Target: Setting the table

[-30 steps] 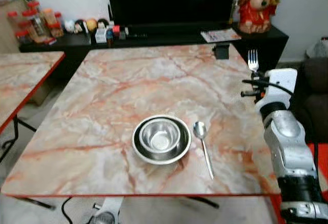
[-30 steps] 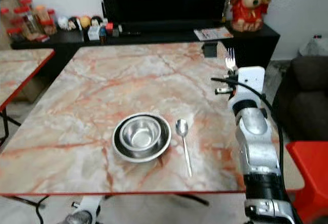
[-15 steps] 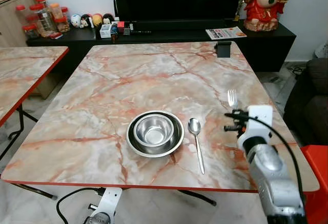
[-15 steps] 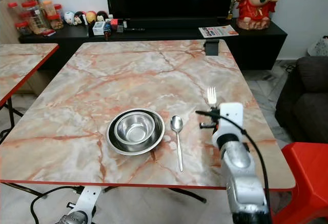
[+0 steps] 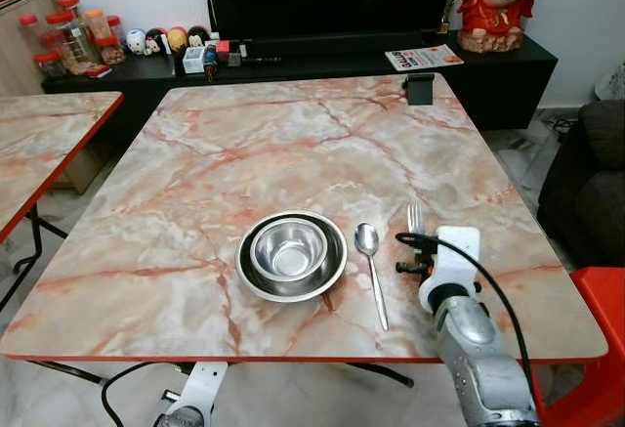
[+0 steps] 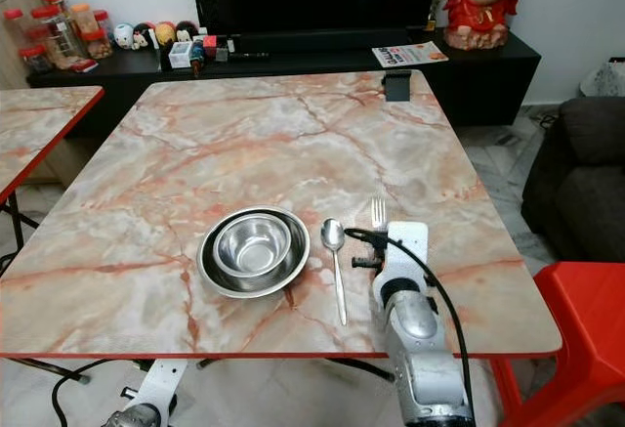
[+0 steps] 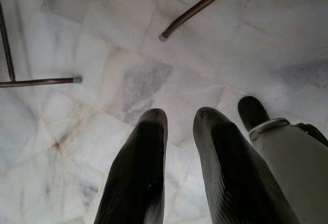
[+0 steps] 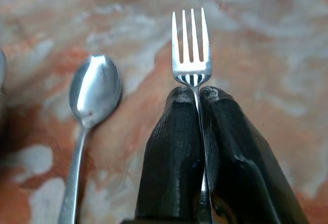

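- Table: marble-patterned top, pink and orange veining, red edge; carries all items below.
- Second table: same pattern, at the robot's left, apart from the first.
- Plate: steel, round, near the table's front edge.
- Bowl: steel, nested inside the plate.
- Right end effector: over the table to the right of the spoon, fingers clenched on the fork's neck.
- Left end effector: hanging over a pale tiled floor, fingers a little apart, nothing between them.
- Spoon: lying flat just right of the plate, bowl end away from the robot.
- Fork: held in the right end effector, tines pointing forward, just right of the spoon's bowl.
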Robot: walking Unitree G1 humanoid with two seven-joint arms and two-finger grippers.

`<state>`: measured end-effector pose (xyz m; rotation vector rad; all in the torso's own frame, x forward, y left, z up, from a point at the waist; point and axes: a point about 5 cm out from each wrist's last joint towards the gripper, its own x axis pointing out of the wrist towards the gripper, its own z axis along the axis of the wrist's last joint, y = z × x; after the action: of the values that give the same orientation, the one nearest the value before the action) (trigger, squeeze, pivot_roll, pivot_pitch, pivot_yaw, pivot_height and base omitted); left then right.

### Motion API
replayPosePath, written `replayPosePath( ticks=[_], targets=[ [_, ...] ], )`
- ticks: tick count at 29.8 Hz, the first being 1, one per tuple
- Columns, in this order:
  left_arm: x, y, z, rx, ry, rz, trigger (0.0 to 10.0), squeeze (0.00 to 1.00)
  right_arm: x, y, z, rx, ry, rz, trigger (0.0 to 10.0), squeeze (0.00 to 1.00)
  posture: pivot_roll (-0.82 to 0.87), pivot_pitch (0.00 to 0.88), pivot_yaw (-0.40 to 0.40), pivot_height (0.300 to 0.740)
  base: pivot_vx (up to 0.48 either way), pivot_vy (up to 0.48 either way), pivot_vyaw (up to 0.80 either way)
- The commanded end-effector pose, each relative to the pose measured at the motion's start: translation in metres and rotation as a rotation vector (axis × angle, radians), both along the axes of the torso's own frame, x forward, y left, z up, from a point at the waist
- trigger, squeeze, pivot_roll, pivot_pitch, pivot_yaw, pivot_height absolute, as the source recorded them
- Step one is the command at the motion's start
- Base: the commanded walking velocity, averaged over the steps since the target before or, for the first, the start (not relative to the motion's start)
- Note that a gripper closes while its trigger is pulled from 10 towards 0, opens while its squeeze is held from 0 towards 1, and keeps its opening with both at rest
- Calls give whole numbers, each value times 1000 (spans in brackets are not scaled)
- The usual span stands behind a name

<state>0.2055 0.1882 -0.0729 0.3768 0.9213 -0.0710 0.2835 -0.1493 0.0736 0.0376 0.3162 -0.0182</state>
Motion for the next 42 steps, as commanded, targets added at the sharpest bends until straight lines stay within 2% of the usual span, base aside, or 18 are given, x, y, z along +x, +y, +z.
replayPosePath(
  ticks=[1,10,39,40,42],
  targets=[
    [-4,6,-1,18,18,-10,10000,0,2,8,-2,-7,2,19,10000,0,-85,0,81,728,0,0,0],
    [-2,3,-1,10,14,-7,10000,0,1,8,-9,-40,20,61,10000,0,-90,0,75,728,0,0,0],
    [1,2,1,9,4,-1,10000,0,15,-2,-9,-74,-8,52,10000,0,-83,0,66,728,0,0,0],
    [2,1,1,9,4,-1,10000,0,15,-3,-9,-73,-9,52,10000,145,-83,0,65,728,0,0,0],
    [2,1,1,8,3,-2,10000,0,15,-3,-9,-72,-9,53,10000,580,-82,0,63,728,0,0,0]
  ],
)
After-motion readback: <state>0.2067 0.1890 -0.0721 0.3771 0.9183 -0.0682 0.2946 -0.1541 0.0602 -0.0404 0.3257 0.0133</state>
